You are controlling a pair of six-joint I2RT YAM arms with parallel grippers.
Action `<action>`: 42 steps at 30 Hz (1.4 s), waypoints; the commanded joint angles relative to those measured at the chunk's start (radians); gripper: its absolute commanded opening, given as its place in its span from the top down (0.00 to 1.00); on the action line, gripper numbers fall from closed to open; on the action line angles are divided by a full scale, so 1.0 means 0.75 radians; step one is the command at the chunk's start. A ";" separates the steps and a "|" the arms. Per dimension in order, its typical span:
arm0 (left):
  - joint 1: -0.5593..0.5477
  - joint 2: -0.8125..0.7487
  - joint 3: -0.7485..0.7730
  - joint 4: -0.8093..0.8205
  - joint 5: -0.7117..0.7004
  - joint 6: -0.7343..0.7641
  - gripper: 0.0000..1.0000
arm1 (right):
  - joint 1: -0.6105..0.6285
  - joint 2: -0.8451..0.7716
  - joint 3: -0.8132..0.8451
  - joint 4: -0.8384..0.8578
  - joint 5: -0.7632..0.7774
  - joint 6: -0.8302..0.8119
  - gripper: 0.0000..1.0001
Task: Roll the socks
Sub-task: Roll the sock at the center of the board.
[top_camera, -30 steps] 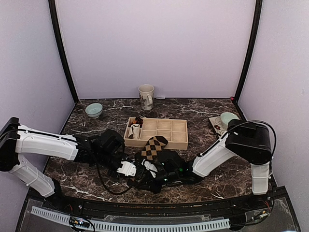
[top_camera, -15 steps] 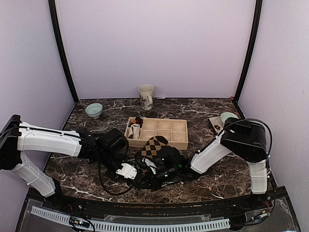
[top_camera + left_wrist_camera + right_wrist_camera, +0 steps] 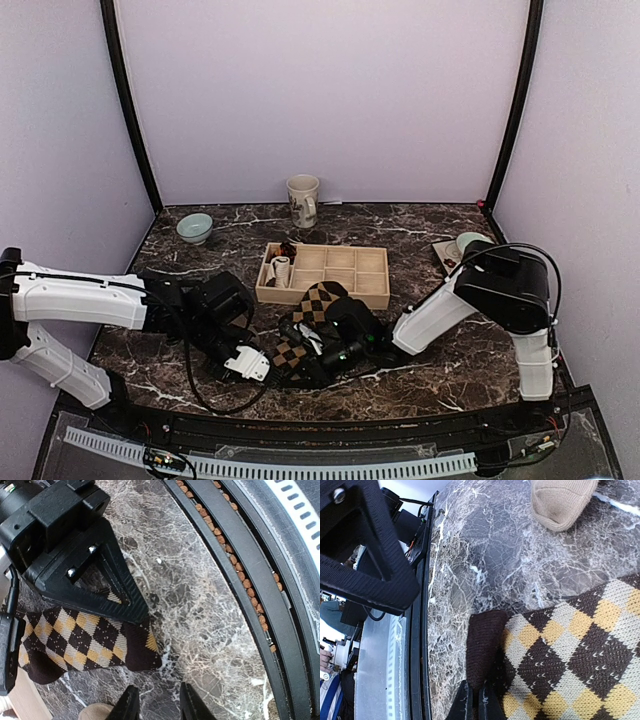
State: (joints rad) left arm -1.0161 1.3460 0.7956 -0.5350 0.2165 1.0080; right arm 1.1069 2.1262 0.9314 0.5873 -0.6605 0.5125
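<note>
Argyle sock [image 3: 318, 300], dark brown with cream-tan diamonds: lies flat on the marble table [image 3: 450, 350], running from the front wall of the wooden tray [image 3: 375, 296] towards the middle of the table's near edge. Its plain dark brown end points at that near edge. Right gripper [image 3: 474, 702]: fingers pressed together, pinching that dark brown end, low against the tabletop. Tan sock [image 3: 562, 500]: only a rounded tip shows in the wrist views. It rests on the marble near the argyle sock but apart from it, towards the left arm, and the arms hide it in the overhead view. Left gripper [image 3: 156, 705]: fingers parted with bare marble between them, holding nothing. It hovers just beside the tan tip and close to the argyle sock's lower corner, to the left of the sock's near end. Tray: divided into compartments. The far-left ones hold a white rolled sock [image 3: 282, 268] with dark stripes and, behind it, a dark reddish bundle [image 3: 288, 250]. Mug [image 3: 302, 200]: upright at the middle of the far edge. Pale green bowl [image 3: 194, 228]: near the far-left corner. A second pale bowl [image 3: 470, 243] sits on a small dish close to the right edge.
</note>
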 commanded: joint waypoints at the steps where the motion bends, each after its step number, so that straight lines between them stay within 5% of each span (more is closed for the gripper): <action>1: -0.011 -0.009 0.050 -0.143 -0.031 -0.048 0.68 | -0.021 0.200 -0.079 -0.408 0.103 0.006 1.00; 5: -0.012 0.098 0.170 -0.227 -0.083 -0.196 0.69 | -0.020 0.200 -0.057 -0.460 0.121 -0.005 1.00; 10: -0.035 -0.047 -0.046 0.079 -0.011 -0.169 0.66 | -0.022 0.200 -0.054 -0.482 0.128 -0.015 1.00; 18: -0.048 -0.026 -0.116 0.149 -0.075 -0.124 0.65 | -0.024 0.240 -0.066 -0.434 0.098 0.006 1.00; 27: -0.054 0.102 0.034 0.098 -0.129 -0.121 0.64 | -0.027 0.250 -0.064 -0.442 0.083 0.021 1.00; 32: -0.046 -0.004 -0.161 0.224 -0.157 -0.151 0.63 | -0.030 0.259 -0.062 -0.445 0.065 0.034 1.00; 36: -0.046 -0.017 -0.167 0.246 -0.044 -0.265 0.61 | -0.032 0.268 -0.032 -0.455 0.044 0.040 1.00; 42: 0.022 -0.090 -0.170 0.280 -0.122 -0.249 0.61 | -0.033 0.278 -0.015 -0.428 0.010 0.080 1.00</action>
State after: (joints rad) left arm -1.0412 1.3376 0.6769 -0.3744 0.1360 0.8532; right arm 1.0855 2.1490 0.9833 0.5102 -0.7448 0.5835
